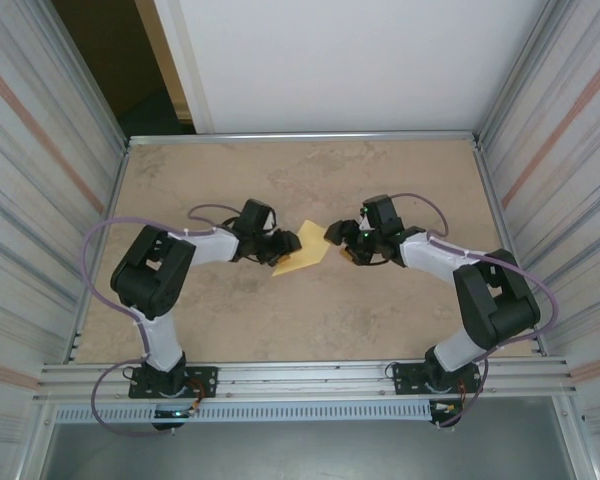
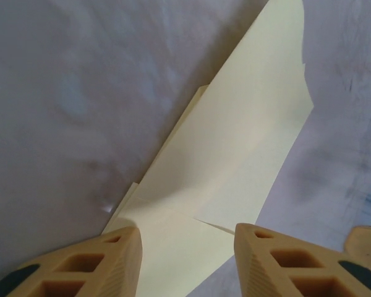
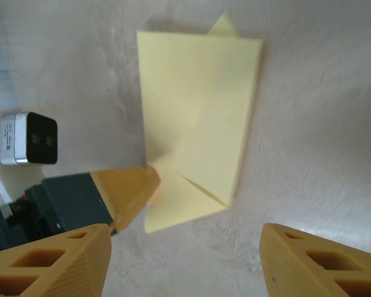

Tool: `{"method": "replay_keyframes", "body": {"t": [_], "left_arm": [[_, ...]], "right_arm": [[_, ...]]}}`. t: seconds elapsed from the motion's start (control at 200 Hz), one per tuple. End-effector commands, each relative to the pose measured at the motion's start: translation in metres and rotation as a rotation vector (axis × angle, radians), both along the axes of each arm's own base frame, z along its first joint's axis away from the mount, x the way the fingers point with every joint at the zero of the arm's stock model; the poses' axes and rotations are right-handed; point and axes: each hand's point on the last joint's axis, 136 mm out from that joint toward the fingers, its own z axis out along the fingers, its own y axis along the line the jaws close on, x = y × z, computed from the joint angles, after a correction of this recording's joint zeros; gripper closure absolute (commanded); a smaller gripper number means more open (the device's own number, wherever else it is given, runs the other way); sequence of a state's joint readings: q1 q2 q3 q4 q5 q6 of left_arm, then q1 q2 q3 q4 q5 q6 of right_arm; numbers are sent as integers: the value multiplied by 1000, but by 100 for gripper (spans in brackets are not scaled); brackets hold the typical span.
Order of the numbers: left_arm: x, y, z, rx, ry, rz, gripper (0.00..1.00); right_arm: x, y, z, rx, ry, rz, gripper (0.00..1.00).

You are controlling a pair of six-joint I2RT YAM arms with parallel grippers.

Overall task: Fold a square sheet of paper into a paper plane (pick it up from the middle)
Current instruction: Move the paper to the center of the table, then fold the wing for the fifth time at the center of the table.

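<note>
The paper point(image 1: 306, 254) lies on the table point(image 1: 380, 320) between the two grippers. It is pale yellow and already part-folded. Seen from the right wrist, the paper point(image 3: 198, 105) is a tall oblong with a flap turned across its near end and a small corner peeking past its far edge.

The left gripper point(image 1: 277, 249) sits low at the paper's left end with its jaws apart, pinched on nothing. From its own wrist, the left gripper point(image 2: 187, 234) has the paper point(image 2: 247, 142) starting in the gap between its fingers. The paper runs away ahead and to the right, with layered edges showing along its left side. From across the table, one of the left fingers point(image 3: 128, 185) meets the paper's near-left corner. I can't tell whether it presses down or only touches the edge.

The right gripper point(image 1: 337, 240) is at the opposite end, jaws spread wide with nothing in them. In its wrist view the right gripper point(image 3: 185, 230) has the paper just ahead of its fingertips, and I can't see them touching it.
</note>
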State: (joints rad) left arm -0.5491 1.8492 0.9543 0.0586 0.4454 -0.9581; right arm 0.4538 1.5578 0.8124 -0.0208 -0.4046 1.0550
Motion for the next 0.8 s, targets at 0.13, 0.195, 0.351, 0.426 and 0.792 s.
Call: {"method": "replay_keyframes", "body": {"t": [0.13,0.195,0.351,0.426,0.792], "left_arm": [[-32,3,-36,49,200,144,61],[-34,2,-39,51,219,143,62],[-37,1,-44,53,241,147,62],[-37,2,-45,56,242,150,62],[-39,1,-44,54,246,137,62]], "right_arm": [[-17,-3,-27,-28,144,-165,43],[-21,-2,-31,-43,147,-179,43],[-26,7,-38,-53,171,-166,43],[-28,7,-42,-62,184,-178,43],[-22,20,-54,-57,177,-145,58]]}}
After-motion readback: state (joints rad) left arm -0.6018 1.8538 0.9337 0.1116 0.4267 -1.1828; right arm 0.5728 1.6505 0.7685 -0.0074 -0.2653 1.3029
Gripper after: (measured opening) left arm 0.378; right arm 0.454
